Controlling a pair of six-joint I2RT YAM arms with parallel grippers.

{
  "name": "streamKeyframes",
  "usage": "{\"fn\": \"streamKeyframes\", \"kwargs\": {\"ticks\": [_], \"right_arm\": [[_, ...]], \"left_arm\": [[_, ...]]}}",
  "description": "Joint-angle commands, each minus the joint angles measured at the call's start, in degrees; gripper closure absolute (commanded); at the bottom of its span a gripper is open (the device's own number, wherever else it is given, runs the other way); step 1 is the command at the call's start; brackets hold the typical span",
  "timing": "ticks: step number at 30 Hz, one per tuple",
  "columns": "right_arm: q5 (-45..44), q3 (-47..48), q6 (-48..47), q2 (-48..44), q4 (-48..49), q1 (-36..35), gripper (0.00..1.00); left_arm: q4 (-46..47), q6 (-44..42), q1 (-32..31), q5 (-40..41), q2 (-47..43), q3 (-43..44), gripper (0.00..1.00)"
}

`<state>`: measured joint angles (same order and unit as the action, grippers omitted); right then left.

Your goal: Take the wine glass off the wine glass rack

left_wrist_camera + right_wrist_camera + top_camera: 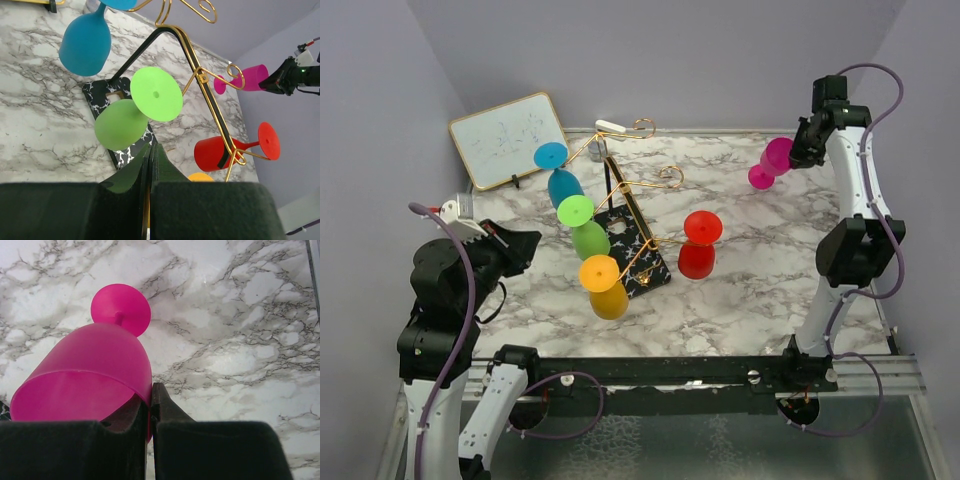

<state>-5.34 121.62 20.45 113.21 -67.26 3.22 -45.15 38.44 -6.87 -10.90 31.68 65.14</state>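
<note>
Item one, the left gripper point(151, 147): we record its two dark fingers pressed together with nothing clamped between them. Just ahead of its tips hangs a green wine glass point(120, 125), bowl down and foot up, apart from the fingers. Further ahead and to one side of that hangs a blue wine glass point(86, 44). An orange wine glass point(608, 297) hangs nearest this arm's side. All three hang from the wine glass rack point(630, 205), a gold wire stand on a black speckled base directly in front of this gripper. Beyond the rack from this gripper, on the rack's far side, we note a red wine glass point(697, 260). Item two, the right gripper point(151, 390): it is clenched on the rim wall of the magenta wine glass point(90, 370), one finger inside the bowl and one outside. The glass projects forward from the fingers, foot pointing away over the marble table point(750, 270), well clear of the rack. Item three: a framed whiteboard point(508, 140) leans past the left gripper, at the far edge.
</note>
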Motion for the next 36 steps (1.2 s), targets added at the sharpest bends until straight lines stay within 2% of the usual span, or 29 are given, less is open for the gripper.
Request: {"fn": "streamKeyframes", "kwargs": {"ticks": [1,10,17,21,23,24,26,29,32,36], "right_arm": [[-2.11,-1.27,-2.19,0.21,0.90,0.29,0.99],[-8.24,-1.79,-1.97,3.05,1.09,0.29,0.99],[-7.78,-5.68,-1.19,4.13,2.70,0.29,0.96],[-7.08,-5.82,-1.33,4.24,3.09,0.29,0.91],[-6.63,-5.14,-1.22,4.48,2.77,0.29,0.82],[-6.45,-4.71,-1.04,4.43,2.63,0.29,0.76],[-6.52,-4.06,-0.73,4.18,2.45,0.29,0.65],[-6.12,-2.54,-0.31,3.11,1.54,0.29,0.60],[-5.31,-1.48,-0.08,-0.12,1.21,0.29,0.59],[-2.24,-1.31,0.17,-7.57,1.66,0.29,0.58]], "left_arm": [[0.15,-0.67,-0.32,1.53,-1.36,-0.02,1.00],[-0.91,-1.43,-0.41,2.76,-1.82,0.16,1.00],[-1.47,-1.52,-0.42,2.92,-2.01,0.14,1.00],[-1.43,-1.52,-0.43,2.81,-1.72,0.33,1.00],[-1.51,-1.52,-0.42,2.66,-1.67,0.36,1.00],[-1.49,-1.52,-0.43,2.64,-1.63,0.40,0.98],[-1.44,-1.52,-0.42,2.56,-1.62,0.38,0.87],[-1.50,-1.52,-0.42,2.40,-1.55,0.35,0.68],[-1.48,-1.61,-0.42,2.46,-1.42,0.45,0.62],[-1.10,-1.61,-0.43,2.70,-1.37,0.43,0.60]]}}
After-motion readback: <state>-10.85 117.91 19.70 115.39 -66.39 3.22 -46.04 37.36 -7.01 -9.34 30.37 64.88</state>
